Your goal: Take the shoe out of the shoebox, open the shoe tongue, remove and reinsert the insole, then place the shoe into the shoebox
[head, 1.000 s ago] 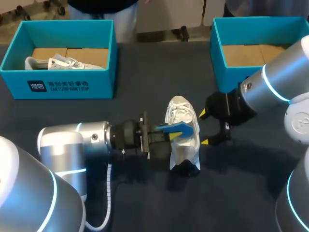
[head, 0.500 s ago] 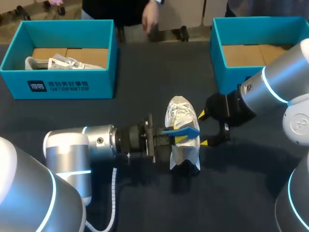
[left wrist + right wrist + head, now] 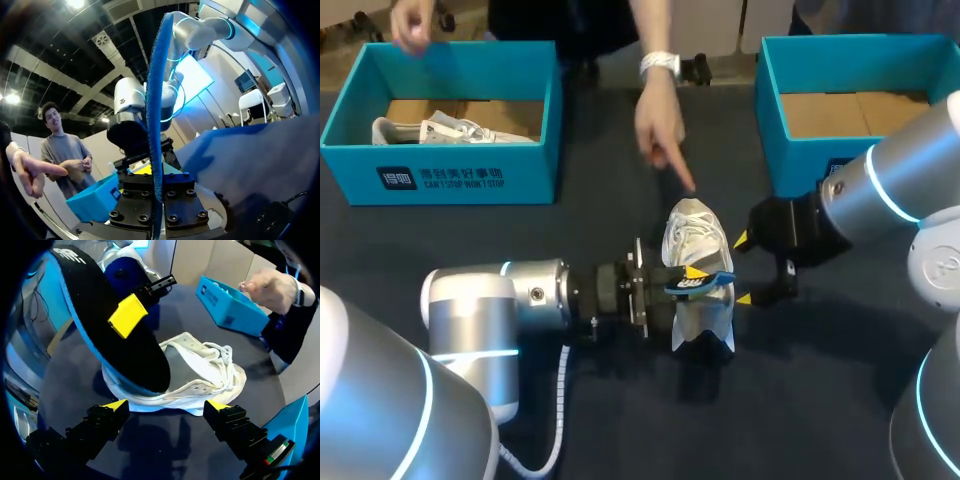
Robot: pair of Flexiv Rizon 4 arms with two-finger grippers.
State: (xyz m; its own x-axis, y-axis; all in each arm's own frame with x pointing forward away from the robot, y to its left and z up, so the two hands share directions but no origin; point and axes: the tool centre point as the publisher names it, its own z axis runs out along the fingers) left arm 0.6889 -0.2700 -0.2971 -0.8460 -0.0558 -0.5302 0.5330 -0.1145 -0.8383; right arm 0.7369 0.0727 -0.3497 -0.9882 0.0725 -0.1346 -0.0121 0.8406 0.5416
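L gripper (image 3: 693, 282) is clamping the blue insole (image 3: 115, 340) — front end hiding inside the white shoe (image 3: 692, 235), lying lengthwise, toe pointing away from the robot; R gripper (image 3: 742, 268) is gaping alongside.

Two teal shoeboxes on the desk (image 3: 620, 430): the left shoebox (image 3: 440, 178) and the right shoebox (image 3: 800, 150). Two white shoes: the boxed shoe (image 3: 450, 130) inside the left shoebox, the loose shoe (image 3: 695, 235) lying on the desk between the tools. One insole (image 3: 713, 279) only, blue with a black face. Two robot arms, so two tools: the left tool (image 3: 692, 281) and the right tool (image 3: 742, 268). Four yellow fingertips (image 3: 116, 405) in total, two per tool. One hand (image 3: 660, 125) of a person over the desk, with one finger pointing down and one watch (image 3: 660, 65) on the wrist.
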